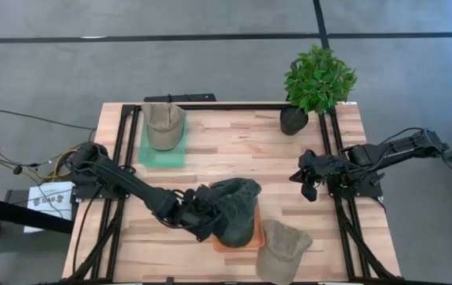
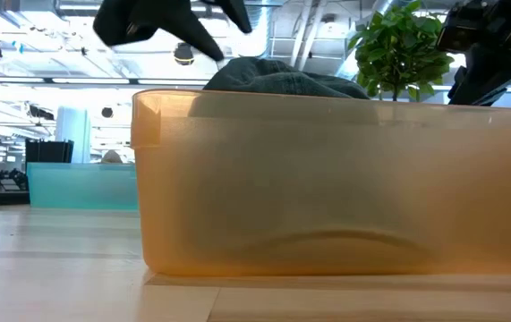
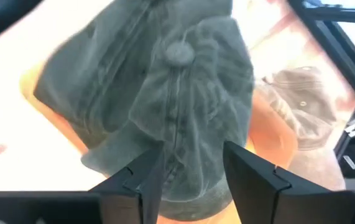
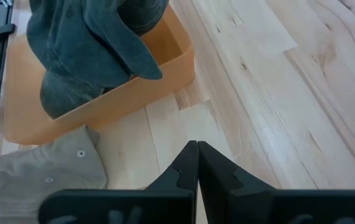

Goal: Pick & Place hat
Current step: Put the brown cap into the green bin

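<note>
A dark grey-green hat (image 1: 240,207) lies crown up in an orange bin (image 2: 327,197), bulging above its rim (image 2: 277,76). In the right wrist view the back of its crown (image 4: 141,65) hangs over the bin's wall (image 4: 112,102). My left gripper (image 1: 212,222) is open just above the hat's left side, with its fingers (image 3: 141,180) on either side of the cloth near the hat's edge and no touch showing. My right gripper (image 4: 197,150) is shut and waits over bare table at the right edge (image 1: 309,188).
A tan hat (image 1: 283,249) lies on the table right of the orange bin, at the near edge. Another tan hat (image 1: 165,125) sits on a green tray (image 1: 162,152) at the far left. A potted plant (image 1: 317,79) stands at the far right. Bare wood lies in the middle.
</note>
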Tool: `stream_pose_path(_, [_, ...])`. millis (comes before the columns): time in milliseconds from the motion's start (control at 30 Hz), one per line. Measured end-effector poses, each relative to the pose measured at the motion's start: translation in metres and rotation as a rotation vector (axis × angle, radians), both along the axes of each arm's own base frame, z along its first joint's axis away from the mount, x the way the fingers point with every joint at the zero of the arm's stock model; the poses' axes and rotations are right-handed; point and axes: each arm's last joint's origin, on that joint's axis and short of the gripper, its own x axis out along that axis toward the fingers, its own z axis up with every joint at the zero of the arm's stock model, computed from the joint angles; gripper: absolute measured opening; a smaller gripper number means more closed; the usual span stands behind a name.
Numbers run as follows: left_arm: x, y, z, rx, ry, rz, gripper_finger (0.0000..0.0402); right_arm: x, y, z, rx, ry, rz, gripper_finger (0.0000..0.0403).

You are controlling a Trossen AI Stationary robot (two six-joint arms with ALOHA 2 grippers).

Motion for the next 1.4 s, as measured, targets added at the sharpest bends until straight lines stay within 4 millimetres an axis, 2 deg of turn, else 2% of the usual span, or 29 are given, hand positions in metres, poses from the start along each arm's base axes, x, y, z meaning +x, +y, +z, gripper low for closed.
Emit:
stream_pose_path(167, [-0.012,0.015,0.023,0.088,-0.003,-0.037,0.0166,0.002,0.0,0.002,0.007,-0.03,0.0,0.0])
stream_pose_path(333, [-0.025,0.033,0.044,0.164,0.013,-0.082,0.0167,0.012,0.004,0.014,0.081,-0.186,-0.004,0.0])
stream_pose_path(400, [-0.027,0.039,0.049,0.214,0.034,-0.147,0.0163,0.017,0.008,0.02,0.104,-0.252,0.019,0.0])
stream_pose_path(500, [-0.027,0.049,0.054,0.303,0.079,-0.276,0.0139,0.023,0.017,0.028,0.088,-0.245,0.043,0.0])
stream_pose_path(733, [-0.031,0.087,0.054,0.378,0.166,-0.446,0.0012,0.052,0.048,0.053,0.025,-0.04,-0.004,0.0])
stream_pose_path(867, [-0.043,0.104,0.049,0.394,0.158,-0.495,0.0003,0.065,0.065,0.062,0.068,0.154,-0.106,0.0])
stream_pose_path(967, [-0.057,0.116,0.045,0.416,0.172,-0.499,0.0002,0.068,0.079,0.064,0.16,0.29,-0.225,0.0])
stream_pose_path(1133, [-0.082,0.13,0.038,0.418,0.183,-0.494,0.0002,0.061,0.102,0.057,0.362,0.436,-0.515,0.0])
stream_pose_path(1400, [-0.111,0.136,0.021,0.408,0.187,-0.502,0.0001,0.025,0.129,0.052,0.453,0.532,-0.803,0.0])
